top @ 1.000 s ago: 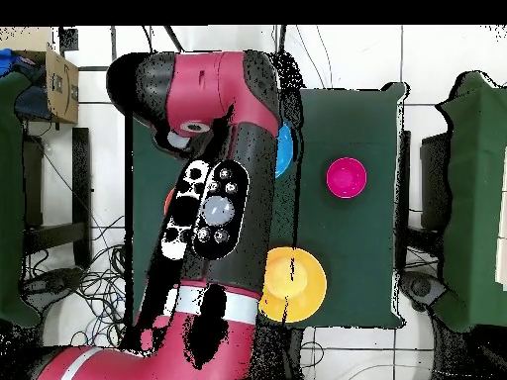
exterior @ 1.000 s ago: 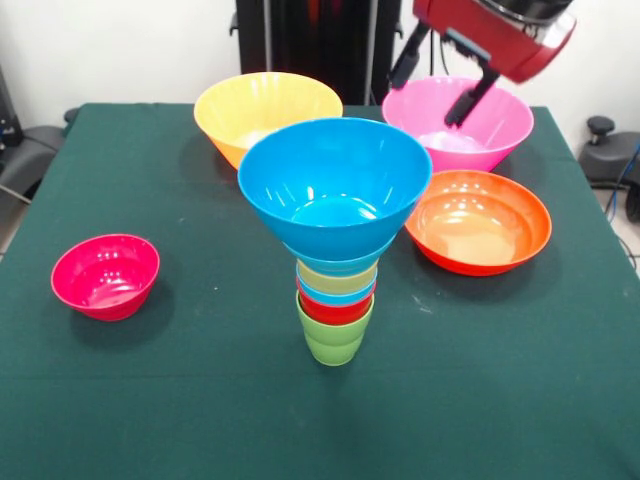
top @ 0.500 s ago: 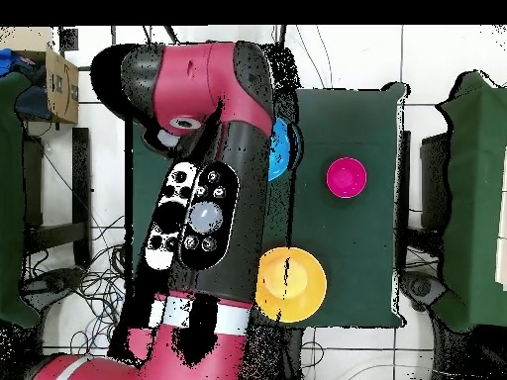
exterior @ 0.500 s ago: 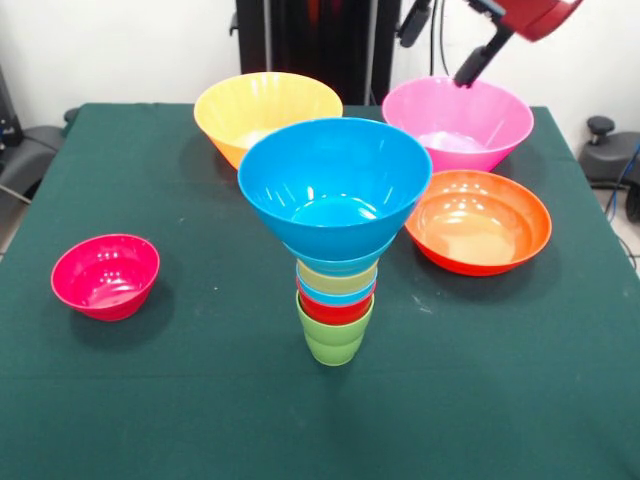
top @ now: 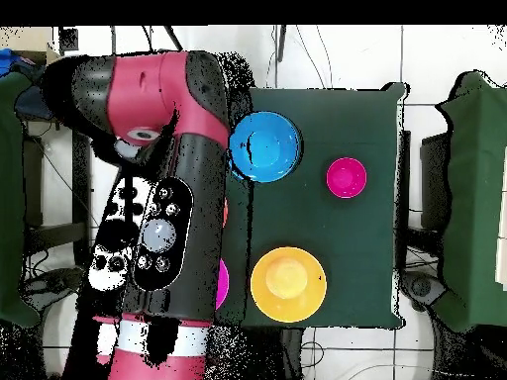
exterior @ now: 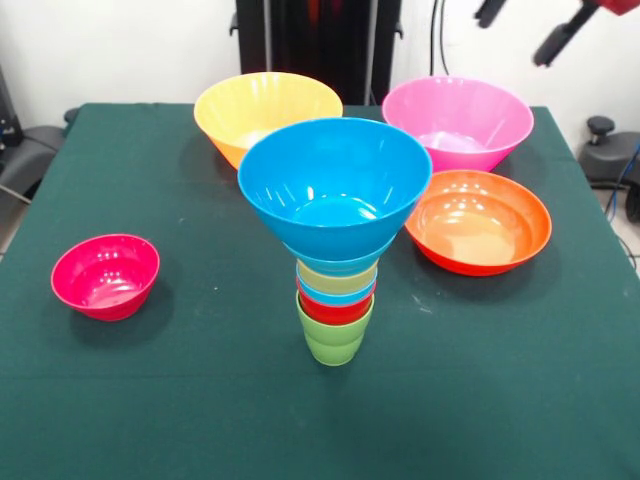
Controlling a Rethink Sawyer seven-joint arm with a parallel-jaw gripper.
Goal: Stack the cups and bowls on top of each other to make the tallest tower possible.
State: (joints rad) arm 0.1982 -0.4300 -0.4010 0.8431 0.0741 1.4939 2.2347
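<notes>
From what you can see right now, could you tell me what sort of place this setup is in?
Most likely a robotics lab. A table covered in dark green cloth holds a tower of plastic cups and bowls, a red and black robot arm reaches over its edge, and loose cables lie on the white tiled floor.

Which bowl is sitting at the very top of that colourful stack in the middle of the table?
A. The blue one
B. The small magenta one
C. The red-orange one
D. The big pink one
A: the blue bowl crowns the tower, while the small magenta bowl, the pink bowl and the red-orange bowl each rest apart on the table.
</notes>
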